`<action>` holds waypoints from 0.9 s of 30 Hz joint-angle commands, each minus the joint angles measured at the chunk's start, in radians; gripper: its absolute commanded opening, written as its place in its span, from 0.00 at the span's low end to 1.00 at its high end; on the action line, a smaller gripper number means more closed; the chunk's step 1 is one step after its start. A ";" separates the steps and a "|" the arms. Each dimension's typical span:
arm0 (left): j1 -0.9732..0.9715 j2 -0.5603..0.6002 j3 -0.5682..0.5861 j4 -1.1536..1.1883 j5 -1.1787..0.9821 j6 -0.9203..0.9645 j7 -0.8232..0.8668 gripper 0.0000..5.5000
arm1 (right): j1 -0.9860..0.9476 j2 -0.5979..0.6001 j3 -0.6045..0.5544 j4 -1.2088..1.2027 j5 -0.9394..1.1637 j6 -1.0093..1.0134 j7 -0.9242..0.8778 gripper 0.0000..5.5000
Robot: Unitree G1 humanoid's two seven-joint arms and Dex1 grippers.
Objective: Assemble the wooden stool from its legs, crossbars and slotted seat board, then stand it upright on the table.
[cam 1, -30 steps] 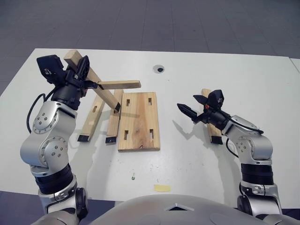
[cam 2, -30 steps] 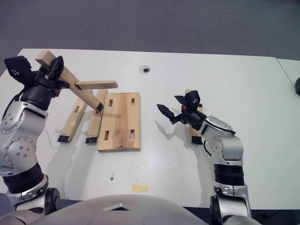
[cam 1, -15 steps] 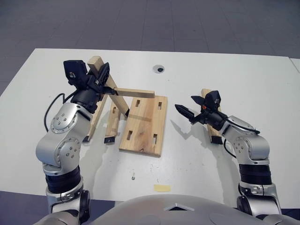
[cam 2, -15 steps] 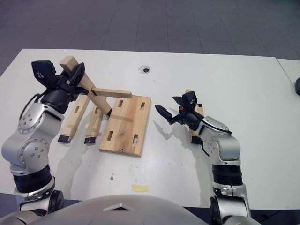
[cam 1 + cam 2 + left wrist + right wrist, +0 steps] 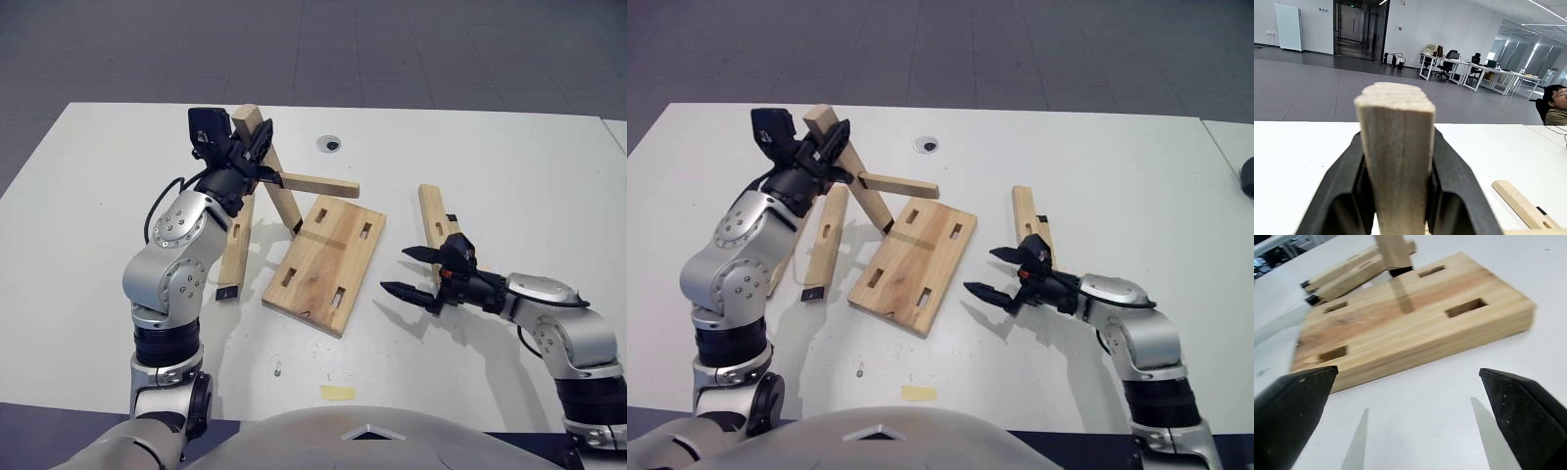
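My left gripper (image 5: 247, 157) is shut on a wooden leg (image 5: 1398, 161) and holds it tilted above the table. A crossbar (image 5: 318, 184) sticks out sideways from that leg. The leg's black-tipped lower end (image 5: 297, 231) sits at the far corner of the slotted seat board (image 5: 325, 264). The board lies flat and askew in the middle of the table. Two more legs (image 5: 233, 250) lie left of it, partly behind my left arm. A single leg (image 5: 434, 217) lies to the right. My right gripper (image 5: 411, 272) is open just right of the board's near end, low over the table, with nothing between its fingertips (image 5: 1298, 406).
A round cable hole (image 5: 329, 144) is set into the white table (image 5: 509, 166) behind the parts. A small screw (image 5: 279, 369) and a yellow note (image 5: 338, 393) lie near the front edge. The table's right half is mostly bare.
My left arm has swung right with the leg and crossbar. The seat board has turned and slid to the right. My right gripper has drawn back toward the front edge, away from the single leg.
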 commanded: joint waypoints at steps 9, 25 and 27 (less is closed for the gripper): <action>0.011 0.111 0.111 0.015 0.021 0.026 -0.044 0.18 | 0.133 -0.030 0.073 -0.118 0.299 0.277 0.078 0.98; -0.032 0.088 0.087 0.059 0.047 0.012 -0.064 0.18 | -0.106 0.300 0.142 0.126 0.260 0.306 -0.322 0.98; -0.036 0.084 0.082 0.061 0.049 0.011 -0.063 0.18 | -0.111 0.316 0.164 0.174 0.186 0.229 -0.352 0.98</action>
